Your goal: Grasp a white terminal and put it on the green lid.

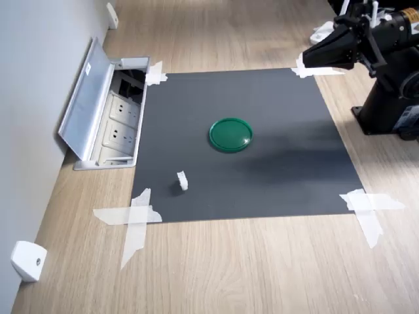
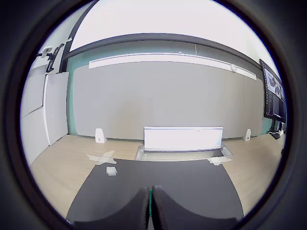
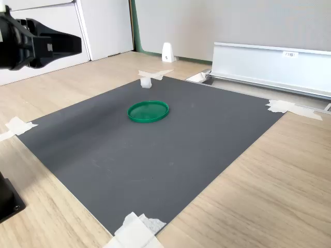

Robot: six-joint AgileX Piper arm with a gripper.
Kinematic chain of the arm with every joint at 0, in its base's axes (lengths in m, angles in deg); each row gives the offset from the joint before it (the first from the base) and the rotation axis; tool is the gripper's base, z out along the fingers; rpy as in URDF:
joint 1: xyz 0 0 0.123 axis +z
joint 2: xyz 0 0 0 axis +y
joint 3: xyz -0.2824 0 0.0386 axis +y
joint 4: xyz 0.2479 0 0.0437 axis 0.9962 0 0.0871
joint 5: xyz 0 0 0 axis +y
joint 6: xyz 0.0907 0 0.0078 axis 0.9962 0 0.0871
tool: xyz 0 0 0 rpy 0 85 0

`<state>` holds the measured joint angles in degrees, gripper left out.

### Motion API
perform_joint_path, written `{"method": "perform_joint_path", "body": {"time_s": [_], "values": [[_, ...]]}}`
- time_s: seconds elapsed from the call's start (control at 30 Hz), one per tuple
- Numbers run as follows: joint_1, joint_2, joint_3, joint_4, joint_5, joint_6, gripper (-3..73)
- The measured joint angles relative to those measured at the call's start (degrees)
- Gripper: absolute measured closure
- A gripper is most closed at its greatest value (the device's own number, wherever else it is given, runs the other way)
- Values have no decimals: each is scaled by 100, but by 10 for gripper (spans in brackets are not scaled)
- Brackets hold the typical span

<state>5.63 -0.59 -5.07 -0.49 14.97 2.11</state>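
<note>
While I'm parked up high near the middle of my side of the dark grey rubbery mat [image 1: 249,144], my fingers [image 2: 149,211] are pressed together with only a hairline seam between them, and they're holding nothing. In the first exterior view they [image 1: 311,55] hang between the taped corners on my side, clear of the light wooden tabletop [image 1: 262,261]. The flat round dark green plastic lid [image 1: 230,134] sits on the mat ahead of my fingers and below them, well apart from me. The tiny white plastic terminal block [image 1: 182,180] is farther out past the lid, near the mat's far edge, also on the mat and apart from the lid. From the wrist view the terminal [image 2: 111,171] shows off to one side of my fingers, near a white tape strip [image 2: 102,157].
</note>
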Motion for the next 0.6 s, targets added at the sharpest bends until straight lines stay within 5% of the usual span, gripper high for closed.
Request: {"method": "perform_joint_path", "body": {"time_s": [0.6], "values": [[0,0,-85,49,234,0,703]]}}
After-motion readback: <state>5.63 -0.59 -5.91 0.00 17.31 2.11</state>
